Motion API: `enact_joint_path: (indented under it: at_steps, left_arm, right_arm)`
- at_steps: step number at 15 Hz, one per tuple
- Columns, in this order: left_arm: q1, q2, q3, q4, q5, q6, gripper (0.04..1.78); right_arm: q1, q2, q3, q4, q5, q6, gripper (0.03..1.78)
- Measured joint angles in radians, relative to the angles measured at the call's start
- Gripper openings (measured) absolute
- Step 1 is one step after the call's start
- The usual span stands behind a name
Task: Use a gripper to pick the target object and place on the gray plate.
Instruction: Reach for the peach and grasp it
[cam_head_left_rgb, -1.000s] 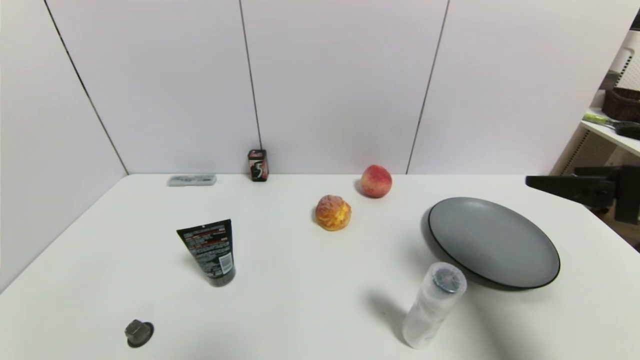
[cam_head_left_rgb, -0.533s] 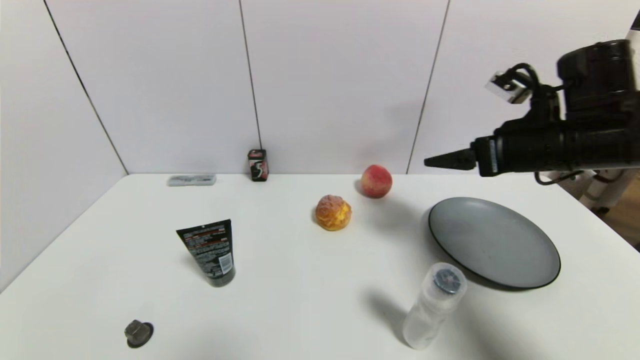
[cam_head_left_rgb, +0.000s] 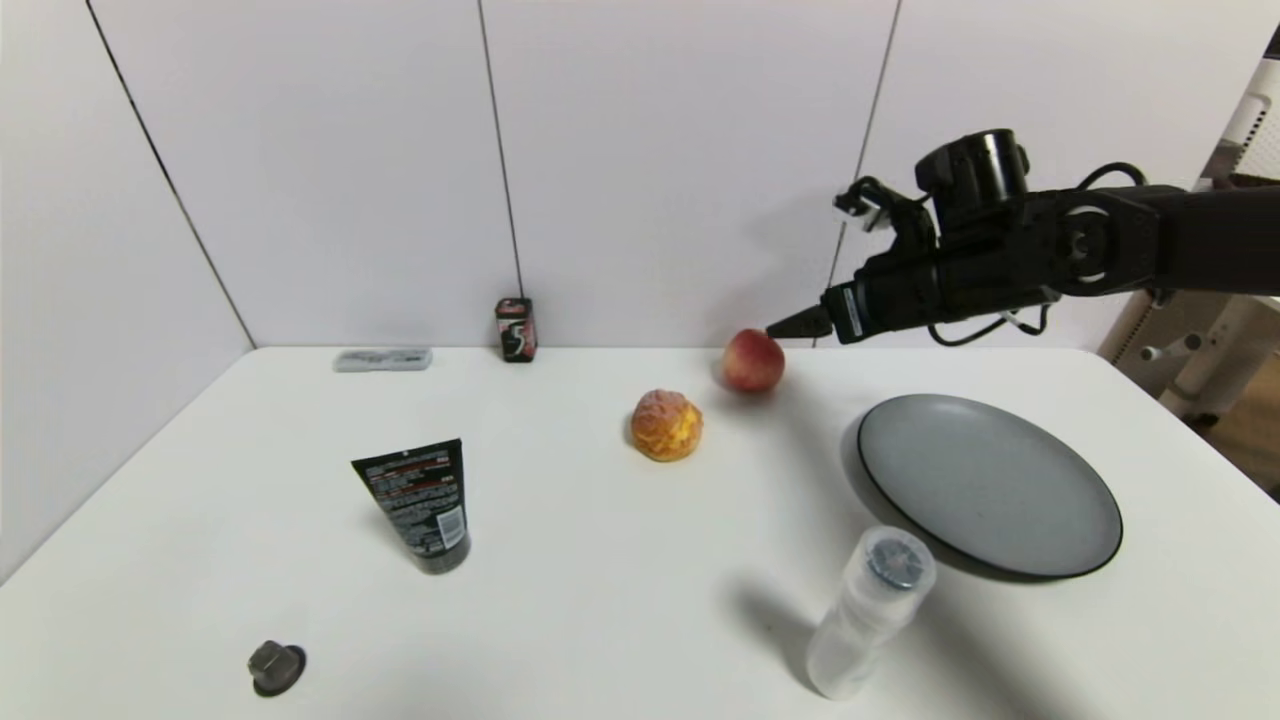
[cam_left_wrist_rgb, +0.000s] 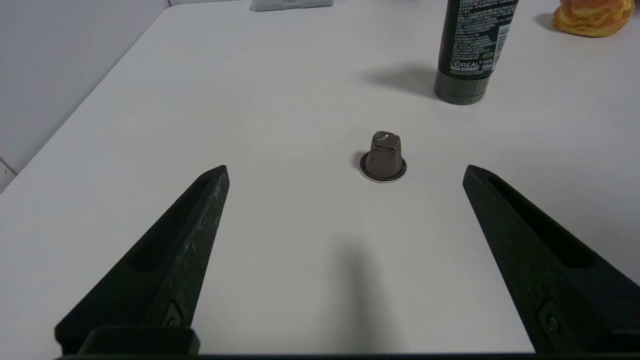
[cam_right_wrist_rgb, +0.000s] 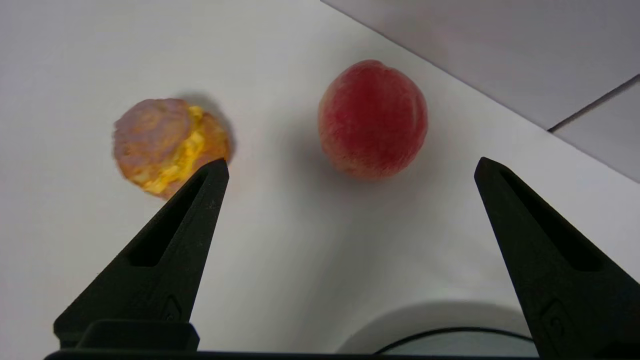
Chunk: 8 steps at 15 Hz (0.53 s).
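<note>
Our right pincer (cam_head_left_rgb: 775, 328), spread wide, hangs above the peach (cam_head_left_rgb: 753, 361); fruit lies ahead between its tips, needs descent.

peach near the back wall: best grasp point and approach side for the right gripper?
Grip the peach across its widest middle, one finger on each flank. It is round, sits free on the table, and the cream puff lies clear to one side. Probably come from the plate side, where the open right gripper already frames it.
</note>
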Motion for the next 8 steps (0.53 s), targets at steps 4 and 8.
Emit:
enact_joint_path:
  at_steps: [4,8]
  left_arm:
    - [0.0,0.0,0.0,0.0,0.0,0.0,1.69]
    - [0.0,0.0,0.0,0.0,0.0,0.0,1.69]
  right_arm:
    - [0.006,0.108,-0.134,0.116,-0.067,-0.042,1.7]
    - [0.019,0.17,-0.179,0.114,-0.104,-0.043,1.7]
